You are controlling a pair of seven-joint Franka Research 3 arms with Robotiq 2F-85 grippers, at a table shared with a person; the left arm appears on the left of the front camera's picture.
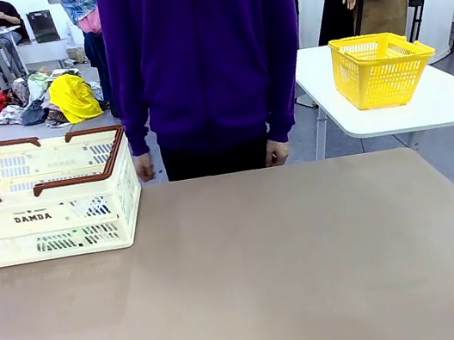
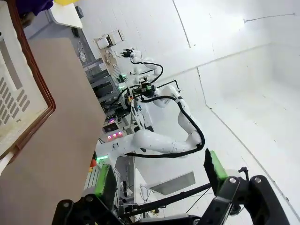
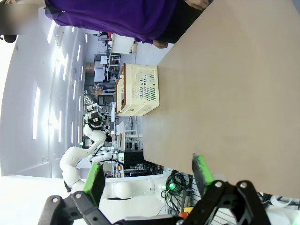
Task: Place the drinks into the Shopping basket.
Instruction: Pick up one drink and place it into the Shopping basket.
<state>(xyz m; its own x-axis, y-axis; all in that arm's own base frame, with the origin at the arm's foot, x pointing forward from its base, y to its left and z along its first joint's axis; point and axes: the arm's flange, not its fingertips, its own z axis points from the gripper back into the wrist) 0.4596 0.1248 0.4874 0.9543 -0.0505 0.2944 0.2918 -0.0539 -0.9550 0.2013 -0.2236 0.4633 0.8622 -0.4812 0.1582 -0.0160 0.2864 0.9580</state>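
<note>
At the far left of the counter (image 1: 253, 270) stands the Shopping basket (image 1: 49, 200), cream with brown handles. A person (image 1: 203, 52) waits at the far edge, arms down. The left hand (image 2: 159, 180) and the right hand (image 3: 147, 180) both hang wide open, holding nothing. No cans lie on the counter; likely the task is only starting, and the next move needs a drink brought in. The basket's inside is hard to make out.

The large cream-white perforated plastic Shopping basket (image 1: 49, 200) sits on the brown table (image 1: 254, 279) at its far left, a person (image 1: 204, 60) stands behind the far edge, and a smaller yellow mesh basket (image 1: 380, 67) rests on a white table (image 1: 450, 98) behind right.
</note>
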